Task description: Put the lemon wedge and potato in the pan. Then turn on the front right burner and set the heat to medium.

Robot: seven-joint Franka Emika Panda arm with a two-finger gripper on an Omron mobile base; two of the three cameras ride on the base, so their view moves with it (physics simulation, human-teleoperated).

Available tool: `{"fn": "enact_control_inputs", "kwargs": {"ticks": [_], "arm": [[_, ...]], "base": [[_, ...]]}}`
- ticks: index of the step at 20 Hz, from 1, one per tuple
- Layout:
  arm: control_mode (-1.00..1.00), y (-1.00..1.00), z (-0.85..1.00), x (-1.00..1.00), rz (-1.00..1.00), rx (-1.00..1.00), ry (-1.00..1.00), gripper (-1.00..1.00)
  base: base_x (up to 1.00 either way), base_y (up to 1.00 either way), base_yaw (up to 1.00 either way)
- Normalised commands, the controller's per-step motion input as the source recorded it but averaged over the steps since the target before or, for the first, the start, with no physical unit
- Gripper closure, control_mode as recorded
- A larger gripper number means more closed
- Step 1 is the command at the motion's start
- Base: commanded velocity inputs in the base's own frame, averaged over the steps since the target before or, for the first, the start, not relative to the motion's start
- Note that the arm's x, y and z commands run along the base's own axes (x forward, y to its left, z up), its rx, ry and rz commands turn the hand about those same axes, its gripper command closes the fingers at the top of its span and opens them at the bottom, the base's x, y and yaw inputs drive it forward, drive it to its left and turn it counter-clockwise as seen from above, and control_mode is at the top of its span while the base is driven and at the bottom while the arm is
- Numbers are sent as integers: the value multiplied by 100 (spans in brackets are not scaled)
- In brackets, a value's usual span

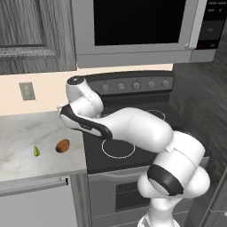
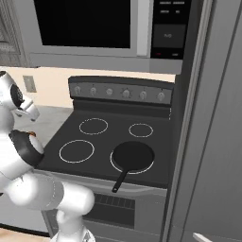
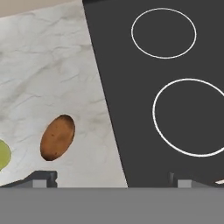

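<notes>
In the hand view the orange-brown potato (image 3: 57, 137) lies on the marble counter (image 3: 52, 65), just left of the cooktop's edge. The yellow-green lemon wedge (image 3: 2, 155) peeks in at the left border beside it. My gripper (image 3: 113, 180) hovers open above the counter's edge with nothing between its fingers, the potato near its left fingertip (image 3: 43, 178). From the left base, the potato (image 1: 62, 145) and lemon wedge (image 1: 36, 151) sit near the counter's front, below my hand. The black pan (image 2: 133, 155) rests empty on the front right burner (image 2: 152, 165), handle toward the front; no glow shows.
The front left ring (image 3: 190, 117) and back left ring (image 3: 163, 33) lie right of my gripper. A row of knobs (image 2: 125, 93) lines the stove's back panel under a microwave (image 2: 90, 23). A tall dark panel (image 2: 189, 118) borders the stove on the right.
</notes>
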Motion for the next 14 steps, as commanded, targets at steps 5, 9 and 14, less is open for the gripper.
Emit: {"fn": "enact_control_inputs", "kwargs": {"ticks": [5,9,14], "arm": [[-100,49,-23,19,0,1,5,-100],[-100,42,-20,18,0,1,1,-100],[-100,46,-38,29,0,0,12,-100]], "base": [[0,0,0],[0,0,0],[0,0,0]]}}
